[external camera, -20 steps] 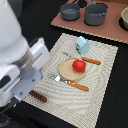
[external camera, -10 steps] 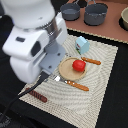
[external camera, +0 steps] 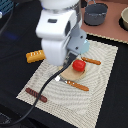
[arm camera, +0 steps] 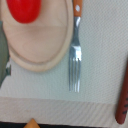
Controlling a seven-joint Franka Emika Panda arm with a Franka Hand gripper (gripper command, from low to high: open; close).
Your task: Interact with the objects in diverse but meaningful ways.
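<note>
Tomato (external camera: pixel 78 65) is best approached from directly above, centred over the plate (external camera: pixel 70 76); whether the claw is released or clenched cannot be told.

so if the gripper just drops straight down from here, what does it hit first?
Hard to say. The gripper itself is visible but depth is unclear, so what it would hit first cannot be told.

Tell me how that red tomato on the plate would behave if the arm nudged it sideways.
The tomato looks round and smooth, so it would probably roll rather than slide. The tan plate seems nearly flat with only a low rim, so a firm push might send it onto the woven placemat. Its glossy skin suggests a pinch could slip.
</note>
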